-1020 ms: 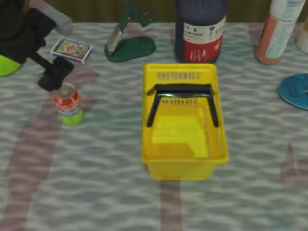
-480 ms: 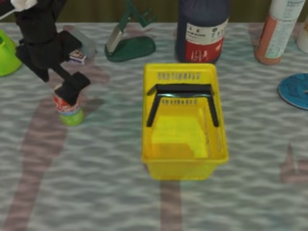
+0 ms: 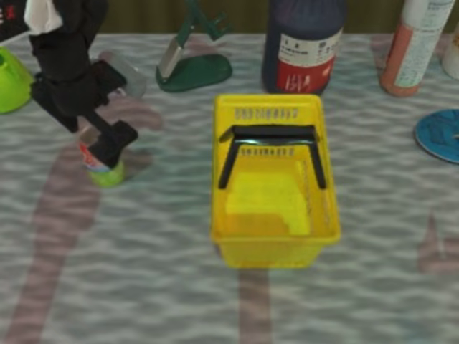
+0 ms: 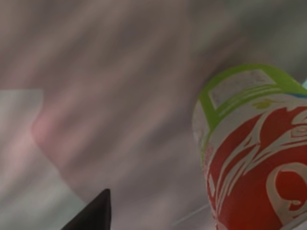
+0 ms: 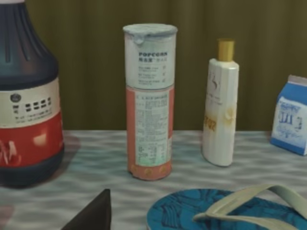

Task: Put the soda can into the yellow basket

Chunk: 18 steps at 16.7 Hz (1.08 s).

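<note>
Left tool [image 3: 109, 147] lowered over the soda can [image 3: 105, 170] — grip state cannot be told — the can upright on the surface [image 3: 143, 272], well left of the yellow basket [image 3: 275, 247].

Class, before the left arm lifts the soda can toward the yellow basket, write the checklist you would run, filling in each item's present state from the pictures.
1. Left claw down at the soda can: ok.
2. Claw shut firmly on the can: cannot tell; the arm hides the contact in the top view, and the left wrist view shows only the can beside one fingertip.
3. Can upright on the table: ok.
4. Yellow basket has nothing inside: ok.
5. Basket's black handle spans the far half of the opening, leaving the near half free: ok.
6. Right arm out of the path: ok; it is out of the top view.
</note>
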Available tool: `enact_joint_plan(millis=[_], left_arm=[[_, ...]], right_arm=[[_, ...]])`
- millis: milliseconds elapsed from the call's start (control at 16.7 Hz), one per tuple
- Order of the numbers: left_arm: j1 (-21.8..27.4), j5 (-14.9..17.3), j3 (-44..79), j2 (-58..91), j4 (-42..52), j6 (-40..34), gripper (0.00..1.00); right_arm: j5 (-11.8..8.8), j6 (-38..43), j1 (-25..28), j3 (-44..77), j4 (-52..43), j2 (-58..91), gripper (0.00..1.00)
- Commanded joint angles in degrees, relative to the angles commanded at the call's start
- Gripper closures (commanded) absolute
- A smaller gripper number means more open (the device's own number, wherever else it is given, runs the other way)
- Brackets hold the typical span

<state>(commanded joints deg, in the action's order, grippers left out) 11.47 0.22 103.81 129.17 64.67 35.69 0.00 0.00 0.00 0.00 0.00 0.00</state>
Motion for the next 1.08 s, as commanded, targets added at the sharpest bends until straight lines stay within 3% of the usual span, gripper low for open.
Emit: enact_joint_plan(millis=[420,1080], left_arm=[[0.04,0.01,-3.19,1.12,-4.22,0.00,0.00],[0.04,0.01,-3.19,1.12,-4.22,0.00,0.83]], right_arm=[[0.00,0.00,0.00,0.00,0.00,0.00,0.00],[0.00,0.00,0.00,0.00,0.00,0.00,0.00]])
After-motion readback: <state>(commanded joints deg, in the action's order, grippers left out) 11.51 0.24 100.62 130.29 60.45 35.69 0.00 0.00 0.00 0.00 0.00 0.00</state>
